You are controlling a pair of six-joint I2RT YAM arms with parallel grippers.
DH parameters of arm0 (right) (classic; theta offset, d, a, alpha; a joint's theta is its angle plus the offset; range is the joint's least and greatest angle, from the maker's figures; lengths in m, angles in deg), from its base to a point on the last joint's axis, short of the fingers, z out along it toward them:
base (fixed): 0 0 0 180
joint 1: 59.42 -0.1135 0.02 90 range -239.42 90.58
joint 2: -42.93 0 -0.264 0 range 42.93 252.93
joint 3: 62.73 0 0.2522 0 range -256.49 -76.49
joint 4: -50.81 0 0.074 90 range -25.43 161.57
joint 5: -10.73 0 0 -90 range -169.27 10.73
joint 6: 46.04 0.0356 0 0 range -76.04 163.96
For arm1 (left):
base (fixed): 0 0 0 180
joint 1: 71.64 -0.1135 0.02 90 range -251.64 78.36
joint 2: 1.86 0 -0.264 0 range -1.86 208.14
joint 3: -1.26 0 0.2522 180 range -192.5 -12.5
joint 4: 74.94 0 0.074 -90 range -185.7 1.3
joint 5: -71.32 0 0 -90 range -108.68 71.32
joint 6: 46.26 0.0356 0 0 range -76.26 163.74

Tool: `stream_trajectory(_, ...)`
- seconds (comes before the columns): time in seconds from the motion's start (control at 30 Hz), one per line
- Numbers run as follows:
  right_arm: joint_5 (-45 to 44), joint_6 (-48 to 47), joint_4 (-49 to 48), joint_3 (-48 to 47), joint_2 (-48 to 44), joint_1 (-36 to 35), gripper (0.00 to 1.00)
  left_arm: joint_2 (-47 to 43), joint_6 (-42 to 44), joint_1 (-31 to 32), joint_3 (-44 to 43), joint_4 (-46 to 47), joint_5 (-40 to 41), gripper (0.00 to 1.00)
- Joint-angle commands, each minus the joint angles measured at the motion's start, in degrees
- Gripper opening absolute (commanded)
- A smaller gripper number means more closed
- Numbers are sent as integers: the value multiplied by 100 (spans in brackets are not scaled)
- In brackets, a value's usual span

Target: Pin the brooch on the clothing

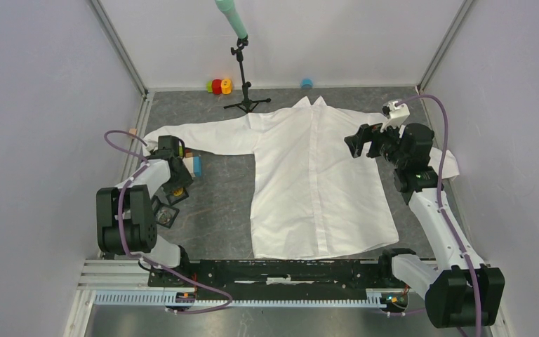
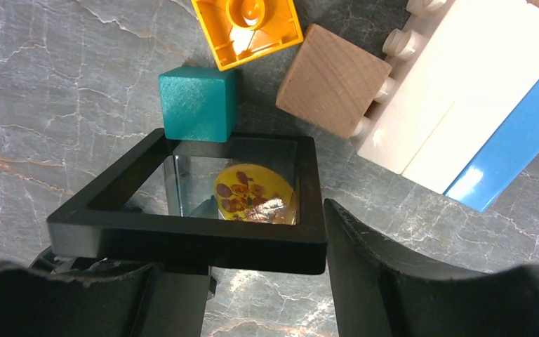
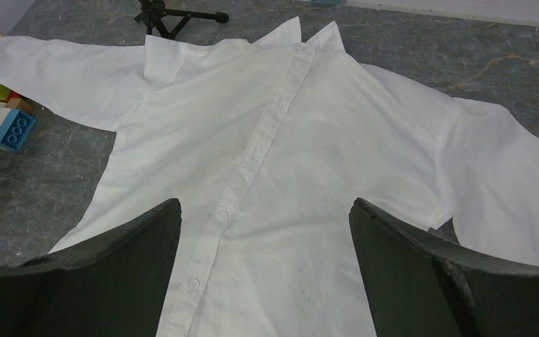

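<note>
Left wrist, brooch (image 2: 255, 200) in black frame (image 2: 182, 242), teal block (image 2: 198, 104) touching; both jaws spread

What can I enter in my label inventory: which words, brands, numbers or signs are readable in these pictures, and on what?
None can be read.
The white shirt, the brooch in its black frame, the toy blocks and the table show no lettering.
If the arms carry any marks, they are too small to tell in the top view.
</note>
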Motion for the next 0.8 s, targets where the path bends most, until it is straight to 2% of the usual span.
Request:
stream_trajectory(0.0,-37,-60,9,6,-139,-7,94,122,239,-21,-211,229,34,63)
stream_trajectory(0.2,-27,-52,13,41,-152,-1,95,305,274,-34,-231,260,-51,62)
stream_trajectory(0.33,-33,-56,4,59,-152,-4,95,321,293,-27,-216,277,-105,54)
stream_trajectory(0.5,-15,-49,-10,59,-152,-5,94,290,319,-26,-207,256,-116,47)
stream_trajectory(0.77,-17,-36,13,6,-169,-5,95,-424,407,74,-46,140,-175,45)
